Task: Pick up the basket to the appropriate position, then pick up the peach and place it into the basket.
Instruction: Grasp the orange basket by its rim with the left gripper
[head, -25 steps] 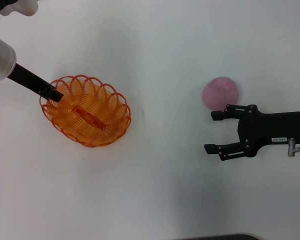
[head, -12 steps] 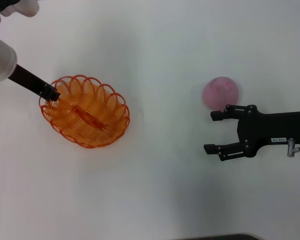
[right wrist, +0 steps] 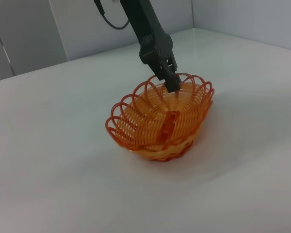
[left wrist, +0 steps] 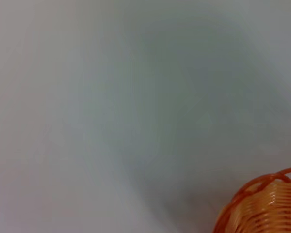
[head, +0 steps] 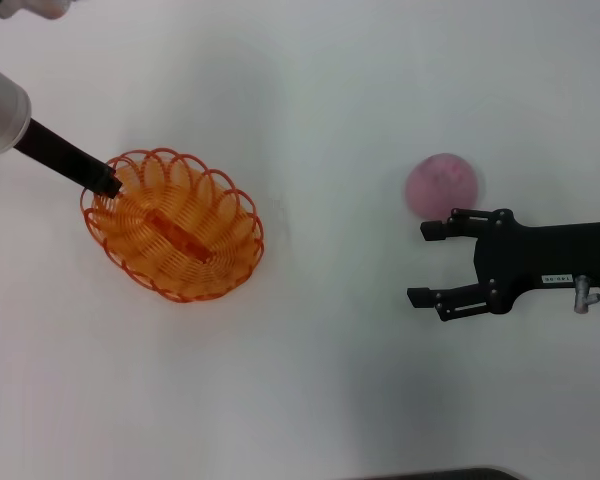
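- Left gripper (head: 108, 186): its dark jaws sat at the scalloped rim of the orange wire basket (head: 172, 224), at the basket's end nearest that arm. In the right wrist view the tip (right wrist: 170, 83) met the rim loops and appeared clenched on one of them, though the contact itself was too small to confirm.
- Basket: it lay on the white surface (head: 320, 380), extending away from the left jaws toward the middle of the surface. Its open spiral-wire sides and looped rim suggested a light, springy shell that would flex a little under load. A rim loop seemed the sensible hold, since the body was far wider than the jaws. Held at one end only, it would probably tilt or swing when lifted.
- Right gripper (head: 430, 264): its jaws stood spread apart and held nothing, pointing toward the basket side of the surface.
- Peach (head: 442, 185): the round, matte pink fruit rested on the surface just beside the farther finger (head: 450, 226) of the right jaws, outside the gap between them, and well apart from the basket.
- Handling of the peach, as a judgement: it looked firm enough to grip yet liable to roll or bruise. A moderate closure across its widest girth would likely hold it best.
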Controlling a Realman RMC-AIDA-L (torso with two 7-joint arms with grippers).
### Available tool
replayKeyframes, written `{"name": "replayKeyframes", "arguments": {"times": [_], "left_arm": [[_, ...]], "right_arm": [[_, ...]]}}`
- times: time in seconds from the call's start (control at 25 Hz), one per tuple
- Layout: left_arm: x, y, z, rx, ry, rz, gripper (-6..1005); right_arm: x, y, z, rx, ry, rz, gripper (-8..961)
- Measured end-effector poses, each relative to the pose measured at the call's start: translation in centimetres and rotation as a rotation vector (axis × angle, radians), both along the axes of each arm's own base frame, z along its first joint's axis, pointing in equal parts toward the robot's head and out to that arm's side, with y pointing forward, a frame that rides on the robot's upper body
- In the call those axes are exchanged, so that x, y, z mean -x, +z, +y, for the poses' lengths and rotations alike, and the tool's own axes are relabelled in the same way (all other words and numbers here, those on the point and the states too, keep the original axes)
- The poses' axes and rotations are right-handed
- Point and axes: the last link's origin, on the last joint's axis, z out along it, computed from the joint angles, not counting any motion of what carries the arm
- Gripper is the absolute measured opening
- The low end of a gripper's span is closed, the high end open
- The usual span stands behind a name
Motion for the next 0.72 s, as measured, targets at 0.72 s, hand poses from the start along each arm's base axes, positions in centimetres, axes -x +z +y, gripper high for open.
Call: {"name": "replayKeyframes", "arguments": {"times": [0.72], "left_arm": [[-0.4,3.0,0.2,0.024,0.178,-0.177,77]], "right_arm": [[0.1,0.1,0.0,0.004,-0.005,0.01,947]]}}
